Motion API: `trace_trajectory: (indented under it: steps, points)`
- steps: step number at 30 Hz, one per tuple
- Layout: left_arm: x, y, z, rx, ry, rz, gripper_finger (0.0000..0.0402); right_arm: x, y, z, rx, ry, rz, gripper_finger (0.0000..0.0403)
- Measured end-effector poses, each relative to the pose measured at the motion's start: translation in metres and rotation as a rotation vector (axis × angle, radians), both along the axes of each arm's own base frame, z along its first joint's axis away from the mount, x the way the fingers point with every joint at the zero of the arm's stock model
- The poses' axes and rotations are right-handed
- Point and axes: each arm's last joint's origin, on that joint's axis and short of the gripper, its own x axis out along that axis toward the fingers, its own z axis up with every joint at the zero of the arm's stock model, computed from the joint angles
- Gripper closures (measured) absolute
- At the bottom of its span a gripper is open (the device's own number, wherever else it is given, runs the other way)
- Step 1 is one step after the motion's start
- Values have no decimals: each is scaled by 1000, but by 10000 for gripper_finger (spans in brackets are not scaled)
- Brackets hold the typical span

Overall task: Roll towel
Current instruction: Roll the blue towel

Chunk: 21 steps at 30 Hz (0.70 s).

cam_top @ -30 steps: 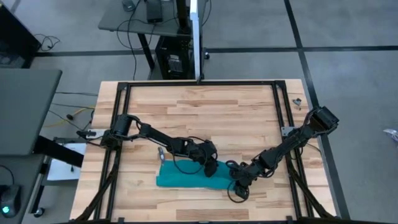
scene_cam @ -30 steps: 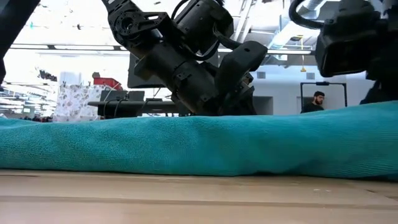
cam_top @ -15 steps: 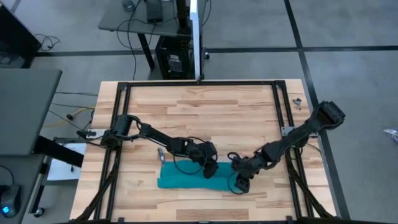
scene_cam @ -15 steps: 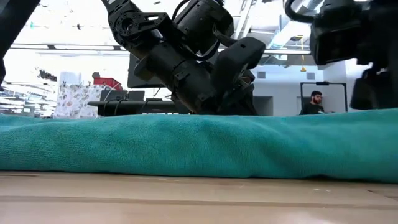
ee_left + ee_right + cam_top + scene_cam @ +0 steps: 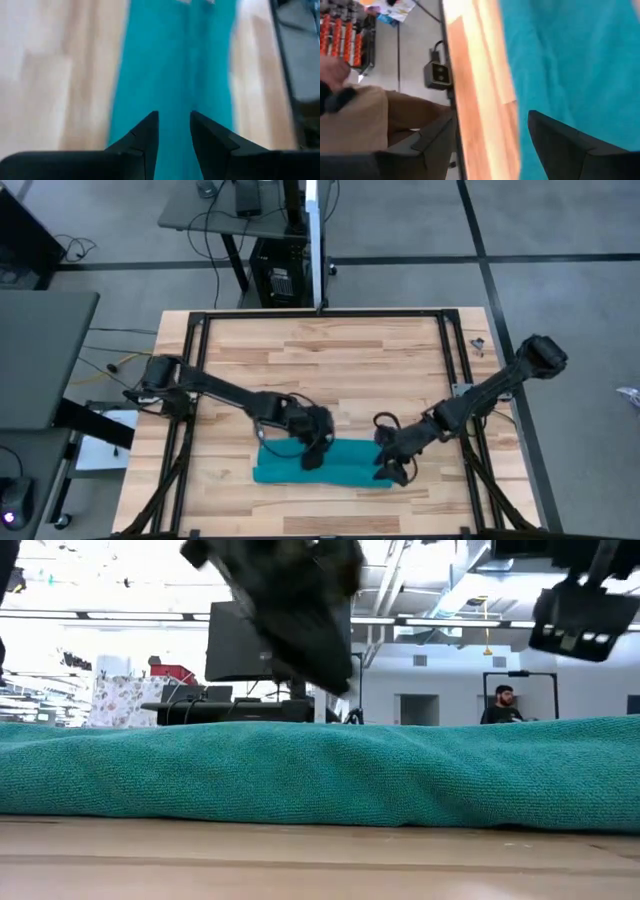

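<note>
The teal towel (image 5: 322, 463) lies as a long, thick band along the near part of the wooden table (image 5: 330, 365), resting on it over its whole length (image 5: 300, 775). My left gripper (image 5: 312, 459) hangs above the towel's middle, clear of it in the low view (image 5: 305, 620). Its fingers stand a narrow gap apart (image 5: 174, 131) with nothing between them. My right gripper (image 5: 392, 469) hovers over the towel's right end, raised off it (image 5: 572, 625). It is wide open (image 5: 490, 137) and holds nothing.
Black frame rails (image 5: 320, 313) run around the tabletop, and a small metal part (image 5: 478, 343) lies at the far right corner. Bare wood spreads over the far half. A person stands in the room behind (image 5: 503, 705), and someone's beige-clad leg (image 5: 370, 120) shows past the table's edge.
Both grippers have risen off the towel, the left one faster, tipping and drifting slightly toward the table's left. The towel stays on the table. Its right end, which bulged higher before, has sunk and flattened into an even band.
</note>
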Motion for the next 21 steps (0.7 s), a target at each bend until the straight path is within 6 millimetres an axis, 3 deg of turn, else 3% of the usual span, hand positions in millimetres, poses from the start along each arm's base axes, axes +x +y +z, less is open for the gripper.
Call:
trace_trajectory:
  steps: [6, 12, 21]
  points:
    - [-49, -42, 8, 6, 243, -74, 306, -4, 24, -27, -28, 95, 78, 202]
    - [-73, -82, -5, -17, 317, -75, 306, -3, 29, -40, -34, 144, 134, 223]
    - [-97, -86, -34, 73, 376, 18, 306, 2, 6, -49, -133, 198, 140, 233]
